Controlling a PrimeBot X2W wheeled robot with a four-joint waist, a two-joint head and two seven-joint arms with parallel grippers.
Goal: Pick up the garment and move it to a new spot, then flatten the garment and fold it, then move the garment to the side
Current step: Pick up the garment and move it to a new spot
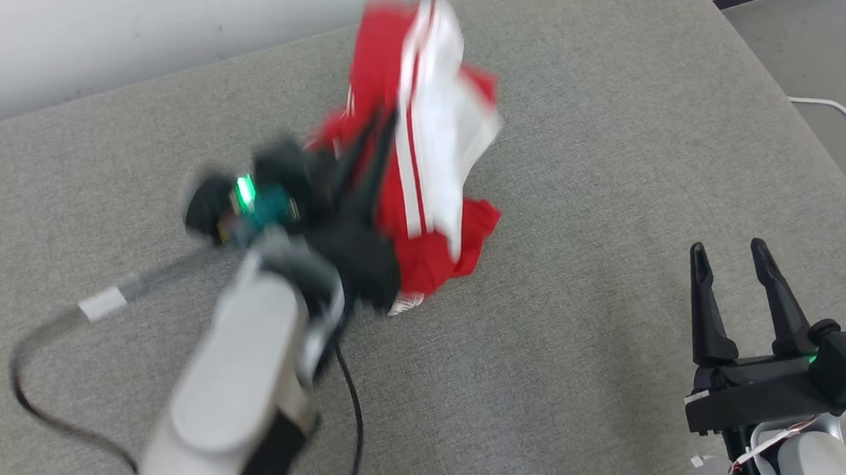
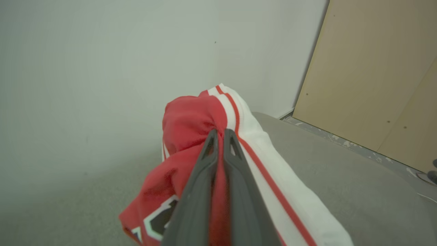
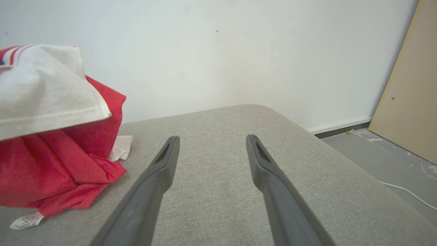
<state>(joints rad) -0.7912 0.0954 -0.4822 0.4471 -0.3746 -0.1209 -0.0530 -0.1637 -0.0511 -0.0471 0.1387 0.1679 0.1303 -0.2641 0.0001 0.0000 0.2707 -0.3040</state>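
The garment (image 1: 425,149) is red with white panels and stripes, bunched and lifted above the grey cushioned surface (image 1: 596,183), its lower folds hanging close to it. My left gripper (image 1: 379,126) is shut on a fold of it near the middle of the head view, blurred. In the left wrist view the two fingers (image 2: 208,160) pinch the red cloth of the garment (image 2: 191,126) between them. My right gripper (image 1: 731,257) stands open at the lower right, apart from the garment. The right wrist view has the garment (image 3: 54,136) at the left, with a white tag trailing on the surface.
A white wall (image 1: 87,38) runs behind the grey surface. To the right the surface's rounded edge drops to a grey floor (image 1: 822,44) with a white cable (image 1: 841,113). A tan board (image 2: 375,75) leans at the right. A black cable (image 1: 44,407) loops from my left arm.
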